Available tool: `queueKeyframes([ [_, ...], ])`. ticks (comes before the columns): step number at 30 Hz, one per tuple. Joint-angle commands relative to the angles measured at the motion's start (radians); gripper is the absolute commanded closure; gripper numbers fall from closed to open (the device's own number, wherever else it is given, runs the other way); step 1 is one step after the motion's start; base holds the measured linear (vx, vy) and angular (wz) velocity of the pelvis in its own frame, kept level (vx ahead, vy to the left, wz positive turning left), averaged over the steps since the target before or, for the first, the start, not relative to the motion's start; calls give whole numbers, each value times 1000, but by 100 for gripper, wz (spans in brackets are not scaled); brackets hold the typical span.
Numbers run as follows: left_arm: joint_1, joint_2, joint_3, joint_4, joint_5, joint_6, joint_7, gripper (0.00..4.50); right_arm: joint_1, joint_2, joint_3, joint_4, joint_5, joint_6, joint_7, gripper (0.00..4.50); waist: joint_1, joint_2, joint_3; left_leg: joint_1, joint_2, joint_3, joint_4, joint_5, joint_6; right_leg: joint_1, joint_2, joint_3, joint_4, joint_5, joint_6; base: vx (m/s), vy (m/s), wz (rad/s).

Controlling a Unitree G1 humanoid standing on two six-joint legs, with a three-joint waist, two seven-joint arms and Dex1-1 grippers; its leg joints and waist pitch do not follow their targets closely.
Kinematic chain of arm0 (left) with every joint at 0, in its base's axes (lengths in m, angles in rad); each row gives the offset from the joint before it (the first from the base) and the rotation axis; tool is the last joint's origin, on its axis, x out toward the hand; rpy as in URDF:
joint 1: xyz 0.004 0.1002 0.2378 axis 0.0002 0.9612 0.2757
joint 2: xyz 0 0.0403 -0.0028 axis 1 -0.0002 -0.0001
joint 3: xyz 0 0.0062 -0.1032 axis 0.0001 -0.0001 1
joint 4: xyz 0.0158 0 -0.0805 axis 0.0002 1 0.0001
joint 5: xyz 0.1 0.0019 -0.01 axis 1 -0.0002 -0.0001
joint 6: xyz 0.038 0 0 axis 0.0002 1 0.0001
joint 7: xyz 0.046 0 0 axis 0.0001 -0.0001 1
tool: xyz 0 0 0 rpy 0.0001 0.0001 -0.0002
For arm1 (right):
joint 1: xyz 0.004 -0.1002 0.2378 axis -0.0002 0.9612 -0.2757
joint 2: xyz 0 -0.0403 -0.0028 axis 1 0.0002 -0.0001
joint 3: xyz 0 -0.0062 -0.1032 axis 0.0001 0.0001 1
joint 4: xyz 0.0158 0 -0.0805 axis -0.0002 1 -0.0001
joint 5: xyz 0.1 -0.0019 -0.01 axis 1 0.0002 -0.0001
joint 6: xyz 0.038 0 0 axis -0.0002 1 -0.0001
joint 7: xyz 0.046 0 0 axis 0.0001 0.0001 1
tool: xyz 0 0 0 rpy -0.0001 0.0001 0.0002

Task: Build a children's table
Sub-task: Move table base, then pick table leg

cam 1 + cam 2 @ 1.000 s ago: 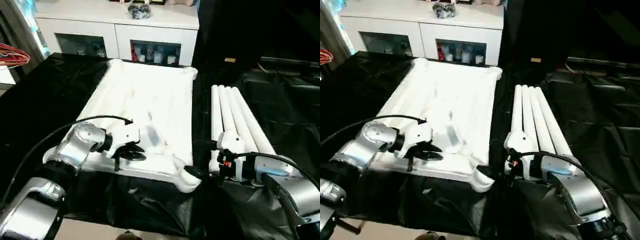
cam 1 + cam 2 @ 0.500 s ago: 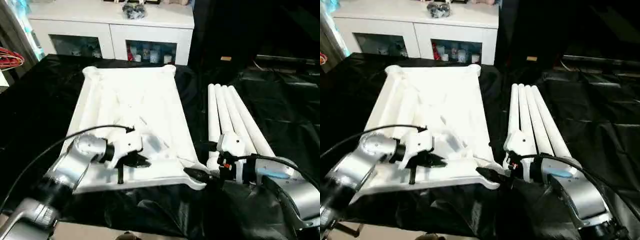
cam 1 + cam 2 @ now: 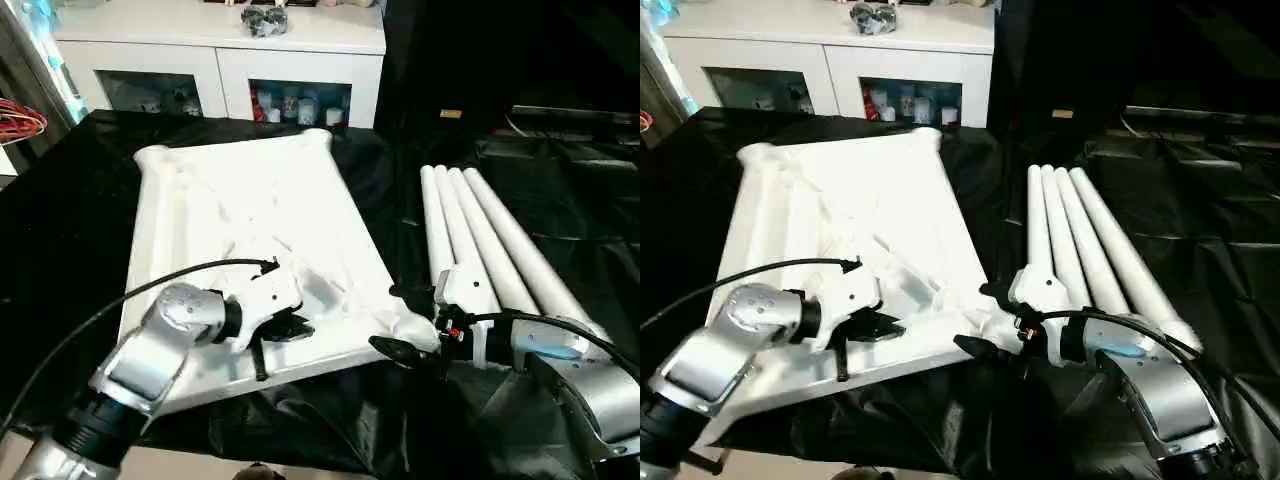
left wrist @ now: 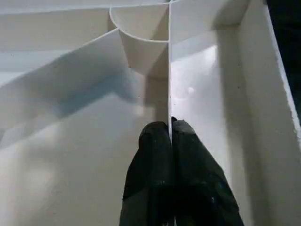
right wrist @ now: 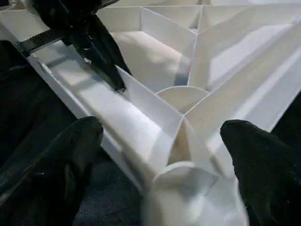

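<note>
Left end effector (image 4: 170, 141) is pinched tight on one thin rib of the upside-down top (image 3: 250, 200), so a hard tug could flex it or slip off. Right end effector (image 5: 160, 155) gapes wide around the near corner socket (image 5: 181, 181), which the head view hides. Legs (image 3: 480, 230) lie beside the top on the worktop (image 3: 80, 190).

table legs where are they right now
The four table legs lie side by side on the black cloth, right of the upturned tabletop, just beyond the right gripper.
</note>
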Motion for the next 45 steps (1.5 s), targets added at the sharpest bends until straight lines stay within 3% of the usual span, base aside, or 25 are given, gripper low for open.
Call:
queueKeyframes([
  [1, -36, 7, 39, -61, 22, -1, 38, 448, -7, -9, -10, -14, -4, -6, -2, 0, 3, 6, -69, 26, 84, -41, -67, -193, 43, 34, -106, 58, -75, -22, -235, 0, 0, 0],
  [13, -100, 77, -2, -33, 118, -135, 74, 448, -1, 4, 1, -13, -11, -8, -11, 0, 6, 14, -73, 26, 83, -43, -63, -183, 42, 32, -104, 57, -69, 25, -229, 0, 0, 0],
  [20, -125, 96, -21, 80, 127, -239, 64, 448, -2, 14, 5, -11, -13, -10, -19, 0, 12, 18, -81, 22, 83, -44, -55, -146, 53, 30, -103, 53, -55, 129, -241, 0, 0, 0],
  [23, -129, 95, -15, 152, 132, -294, 73, 448, 1, 13, 1, -16, -12, -8, -21, 0, 12, 21, -78, 23, 83, -43, -58, -185, 43, 30, -105, 54, -60, 86, -239, 0, 0, 0],
  [24, -130, 95, -14, 163, 131, -303, 74, 410, 2, 13, 1, -16, -12, -7, -21, 0, 12, 19, -78, 24, 84, -42, -58, -191, 40, 30, -106, 55, -62, 78, -238, 0, 0, 0],
  [27, -124, 115, 9, 176, 108, -325, 54, 392, 9, 11, -3, -23, -10, -4, -22, 0, 12, 18, -77, 24, 86, -44, -61, -208, 27, 30, -108, 56, -61, 51, -235, 0, 0, 0],
  [28, -121, 117, 17, 168, 98, -319, 49, 378, 10, 10, -4, -24, -10, -3, -22, 0, 12, 18, -75, 24, 86, -43, -62, -216, 25, 29, -108, 56, -62, 39, -236, 0, 0, 0],
  [30, -100, 131, 52, 110, 51, -299, 23, 366, 14, 7, -14, -33, 6, 14, -21, 0, 10, 8, -72, 25, 84, -40, -62, -228, 23, 29, -111, 58, -67, -21, -238, 0, 0, 0],
  [32, -83, 140, 77, 67, 6, -267, -10, 364, 9, 12, -26, -35, 19, 30, -28, 0, 10, 11, -68, 26, 83, -39, -63, -243, 19, 25, -112, 59, -71, -85, -232, 0, 0, 0],
  [33, -70, 145, 95, 32, -25, -235, -32, 364, 2, 18, -37, -33, 25, 46, -40, 0, 9, 3, -67, 27, 84, -38, -64, -241, 19, 25, -111, 60, -74, -116, -228, 0, 0, 0],
  [35, -56, 148, 117, 1, -58, -208, -43, 364, -17, 35, -54, -21, 29, 73, -74, 0, 8, 8, -65, 26, 82, -37, -65, -241, 16, 20, -109, 61, -75, -151, -222, 0, 0, 0],
  [37, -45, 144, 135, -16, -81, -207, -35, 364, -44, 58, -72, -2, 26, 120, -128, 0, 6, 6, -64, 27, 80, -38, -65, -248, 7, 17, -107, 61, -75, -184, -215, 0, 0, 0],
  [38, -37, 119, 160, -37, -109, -181, -6, 364, -94, 104, -102, 40, 17, 195, -225, 0, 2, 2, -64, 27, 79, -38, -67, -258, 1, 17, -106, 60, -78, -215, -205, 0, 0, 0],
  [40, -29, 98, 168, -47, -121, -174, 13, 364, -133, 141, -126, 78, 12, 252, -298, 0, -1, 0, -63, 29, 76, -37, -68, -257, -11, 14, -107, 59, -80, -258, -200, 0, 0, 0],
  [41, -20, 74, 171, -59, -128, -163, 34, 364, -168, 179, -150, 115, 10, 278, -362, 0, -4, -6, -62, 32, 77, -36, -69, -260, -18, 11, -106, 61, -83, -270, -195, 0, 0, 0],
  [45, 9, 26, 148, -108, -134, -129, 65, 364, -241, 257, -196, 205, -4, 322, -503, 0, -5, -6, -66, 30, 76, -34, -71, -230, -37, 8, -105, 62, -79, -241, -175, 0, 0, 0],
])
